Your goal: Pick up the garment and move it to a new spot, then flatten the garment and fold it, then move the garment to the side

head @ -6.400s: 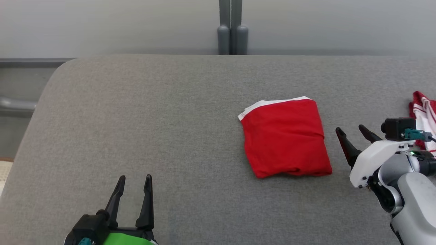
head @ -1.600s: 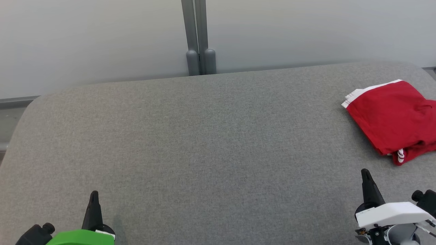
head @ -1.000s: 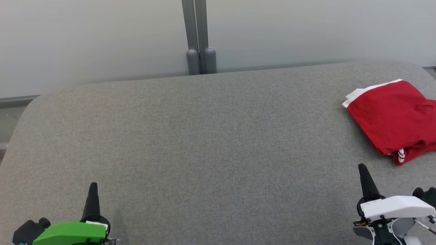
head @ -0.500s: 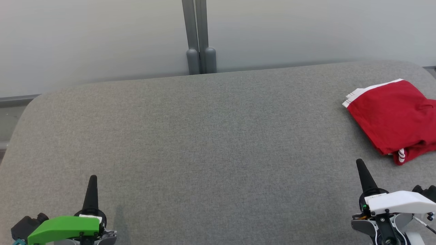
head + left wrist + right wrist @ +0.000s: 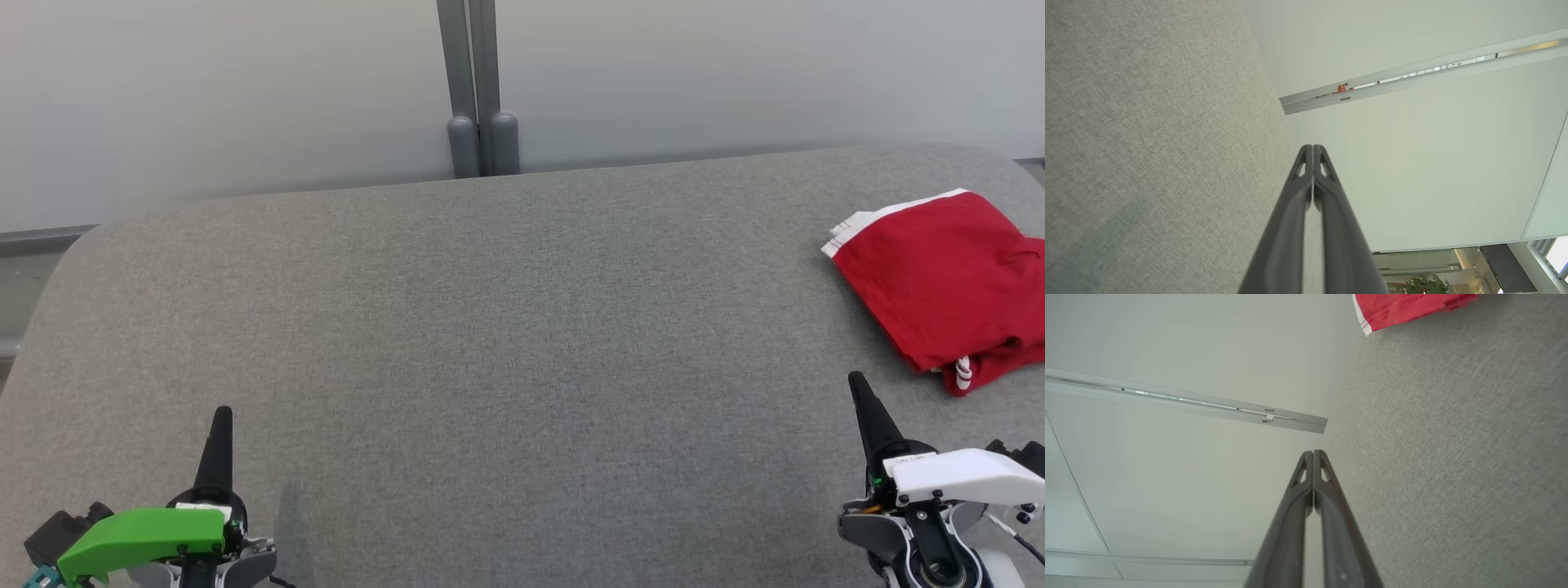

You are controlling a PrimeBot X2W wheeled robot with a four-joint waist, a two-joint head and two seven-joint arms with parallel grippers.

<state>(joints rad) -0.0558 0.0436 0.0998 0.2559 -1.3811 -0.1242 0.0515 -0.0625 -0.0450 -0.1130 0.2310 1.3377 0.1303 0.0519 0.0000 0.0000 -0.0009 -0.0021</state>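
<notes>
Red cloth with a white band along its far edge, the garment point(image 5: 939, 278) lies folded into a rough rectangle at the far right of a wide grey fabric-covered surface point(image 5: 490, 327), its right side cut off by the edge of the head view; a small bit of red-and-white trim point(image 5: 960, 374) pokes out at its near corner, and whether that belongs to the same piece cannot be told; the broad middle of the surface lies between the garment and the left side, which suggests the folded piece has been set aside on purpose, out of the working area; the left gripper point(image 5: 221, 420), under a green wrist cover, sits at the near left corner, and its wrist view shows both dark fingers pressed together along their length with nothing between them; the right gripper point(image 5: 859, 388), under a white cover, sits at the near right, near the garment's near edge but apart from it, its fingers likewise pressed together and empty; both point towards the far side, low over the cloth-covered top, a posture that reads as parked rather than reaching; behind the surface stands a pale wall point(image 5: 245, 98) with a grey post point(image 5: 478, 82); judged from this layout, moving, flattening, folding and setting aside all look done, with little or nothing left to do.
</notes>
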